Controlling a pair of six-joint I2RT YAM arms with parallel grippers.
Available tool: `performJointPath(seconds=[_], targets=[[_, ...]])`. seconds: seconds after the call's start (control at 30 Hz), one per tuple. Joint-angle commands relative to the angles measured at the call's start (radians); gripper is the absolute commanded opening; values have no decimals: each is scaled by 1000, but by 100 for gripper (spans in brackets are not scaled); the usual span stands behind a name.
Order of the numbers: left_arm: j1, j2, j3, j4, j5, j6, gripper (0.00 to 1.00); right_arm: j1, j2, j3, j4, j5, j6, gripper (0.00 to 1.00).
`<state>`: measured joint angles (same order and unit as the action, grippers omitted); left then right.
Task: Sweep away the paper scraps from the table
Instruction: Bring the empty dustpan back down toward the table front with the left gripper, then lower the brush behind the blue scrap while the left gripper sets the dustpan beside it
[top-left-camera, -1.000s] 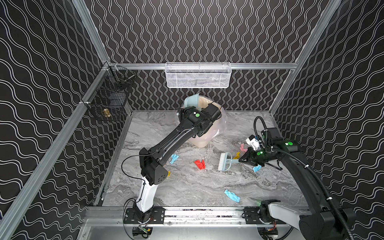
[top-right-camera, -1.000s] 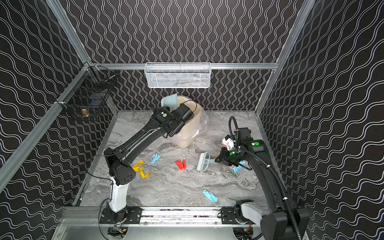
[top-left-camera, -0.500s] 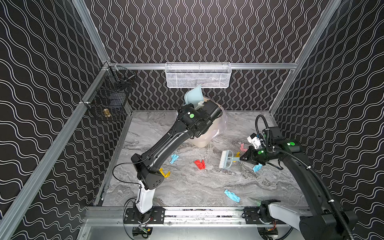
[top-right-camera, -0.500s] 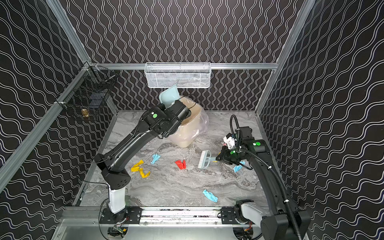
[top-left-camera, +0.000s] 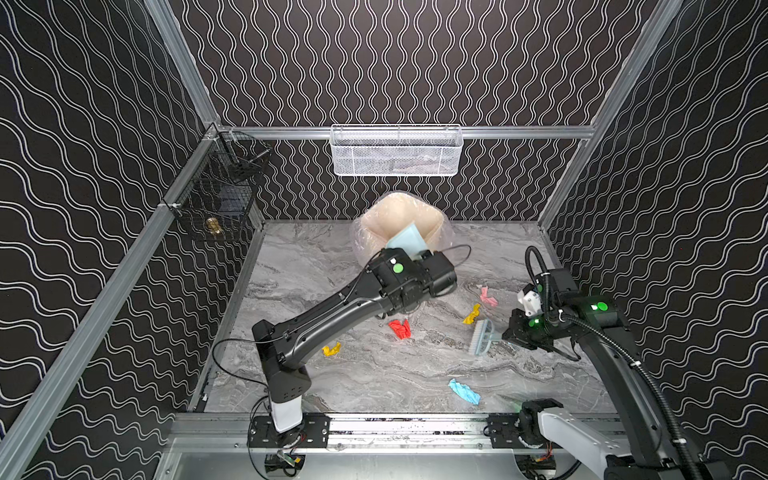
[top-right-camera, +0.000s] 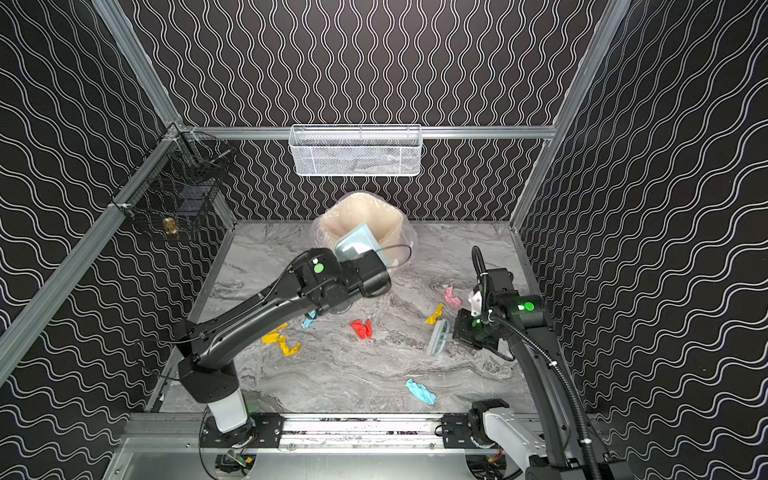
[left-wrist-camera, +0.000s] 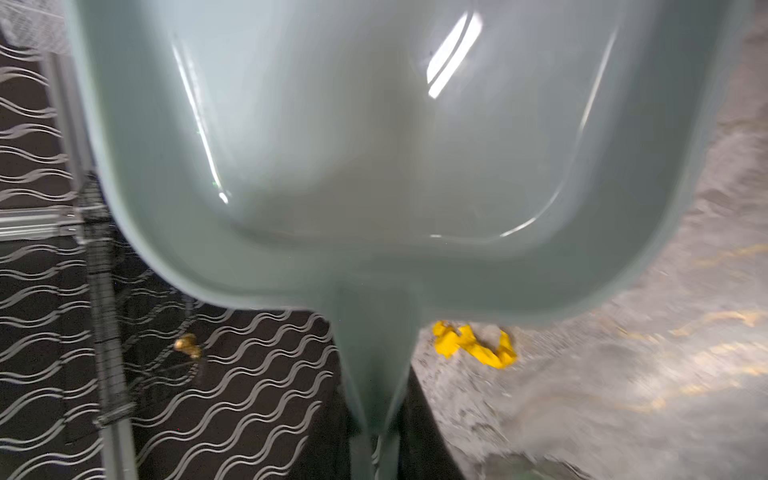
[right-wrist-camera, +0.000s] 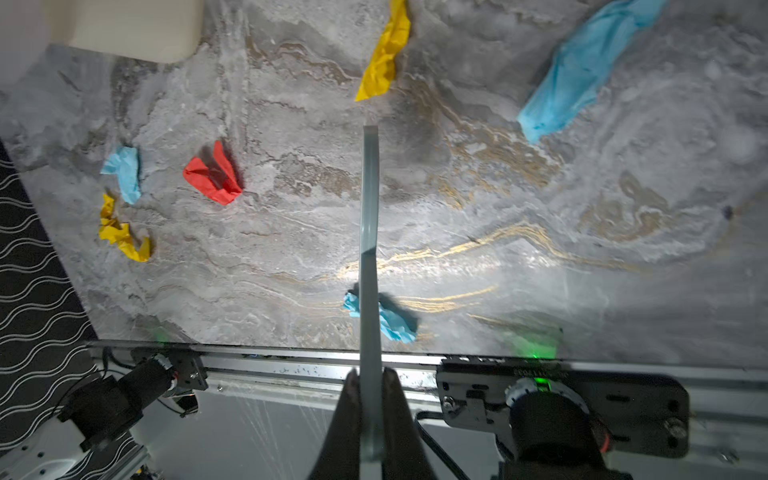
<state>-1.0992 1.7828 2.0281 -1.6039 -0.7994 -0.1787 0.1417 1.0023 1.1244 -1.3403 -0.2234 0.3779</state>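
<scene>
Emptying step, seemingly: left gripper (left-wrist-camera: 376, 451), clamped on the dustpan (left-wrist-camera: 374, 145) handle, is holding it over the lined bin (top-left-camera: 399, 212), upper centre; right gripper (right-wrist-camera: 370, 374) is clamping the brush (top-left-camera: 482, 337), centre right. The paper scraps (top-left-camera: 400, 328) are lying across the middle of the table (top-left-camera: 374, 374); next, the pan probably needs lowering beside them.

no text, label, brand, number or sign is legible in any view. faint raised lettering on the black metal mounting plate (right-wrist-camera: 640, 395) at an arm base, right wrist view, is too blurred to read.
</scene>
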Motion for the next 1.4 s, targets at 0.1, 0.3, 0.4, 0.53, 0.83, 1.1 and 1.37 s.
performJointPath(seconds=[0.1, 0.3, 0.4, 0.53, 0.83, 1.1, 1.37], targets=[[-138, -114, -298, 107, 337, -174, 0, 6, -27, 11, -135, 133, 12, 0], [-256, -215, -582, 286, 509, -270, 0, 122, -52, -33, -137, 162, 106, 0], [-284, -227, -652, 310, 539, -280, 0, 278, -47, -55, -137, 193, 211, 0], [-300, -217, -701, 315, 562, -268, 0, 388, -30, -59, -138, 210, 283, 0], [-327, -168, -792, 378, 605, -244, 0, 420, -35, -76, -142, 212, 283, 0], [-334, -136, -807, 426, 636, -202, 0, 421, -65, -120, -142, 206, 258, 0], [-353, -112, -808, 423, 673, -176, 0, 445, -63, -148, -141, 170, 278, 0]])
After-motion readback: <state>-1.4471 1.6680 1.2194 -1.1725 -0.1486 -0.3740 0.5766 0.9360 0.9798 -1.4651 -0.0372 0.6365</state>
